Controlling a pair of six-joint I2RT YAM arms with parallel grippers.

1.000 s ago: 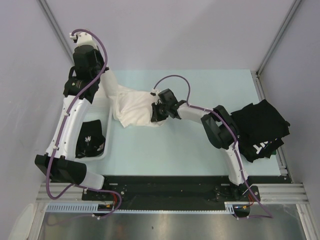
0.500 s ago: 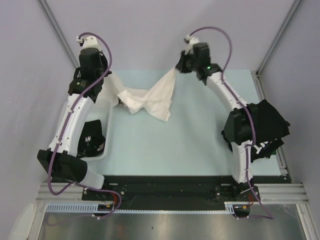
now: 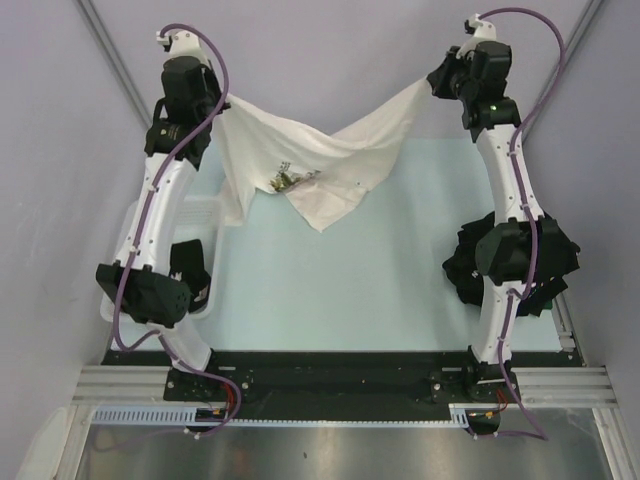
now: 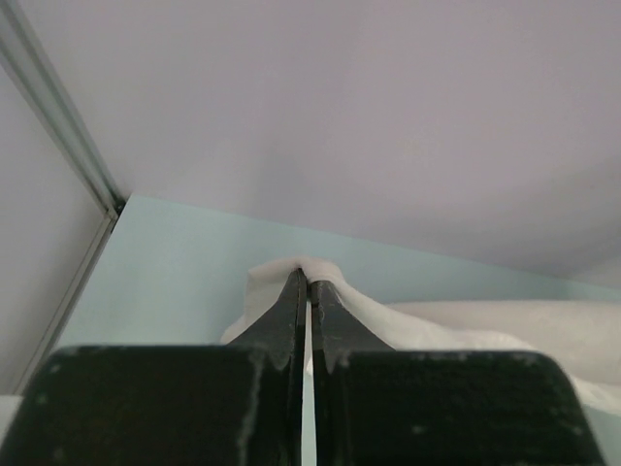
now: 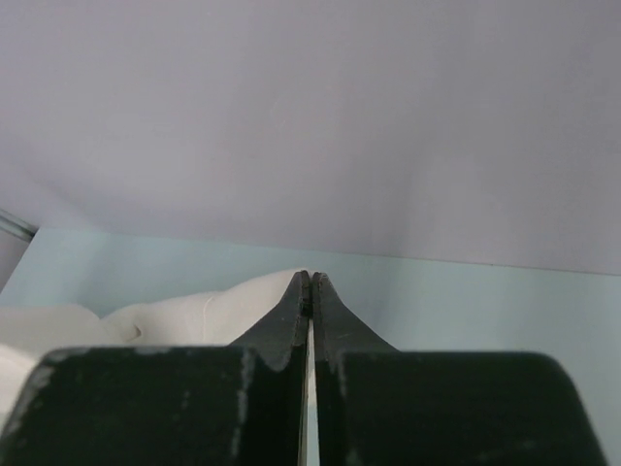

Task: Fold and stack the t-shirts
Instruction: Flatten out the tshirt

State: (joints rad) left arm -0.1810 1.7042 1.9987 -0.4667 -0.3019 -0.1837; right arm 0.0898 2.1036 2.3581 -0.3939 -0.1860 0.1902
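- A pale blue-green table filled the middle of the top view, matte and smooth, closed in by plain grey walls with metal framing strips in the upper corners.
- The cream-white t-shirt hung in the upper half of that frame. It was limp and creased, stretched between two raised corners and sagging to a point at the middle, with a small multicoloured print near its left half.
- The left gripper, at upper left, was pinched tight on one corner of it.
- The right gripper, at upper right, was clamped on the opposite corner.
- A white plastic basket with a mesh-like wall sat at the left edge of the table, and a black t-shirt with white print lay crumpled inside it.
- More black t-shirts were heaped at right of centre, partly behind the right arm.
- Only the wrist views showed the grip closely. In each, two slim black fingers met at their tips with a fold of soft pale cloth bulging around them.
- Only the top view showed the print, the basket, the dark heap and the purple cables looping along both white arms.
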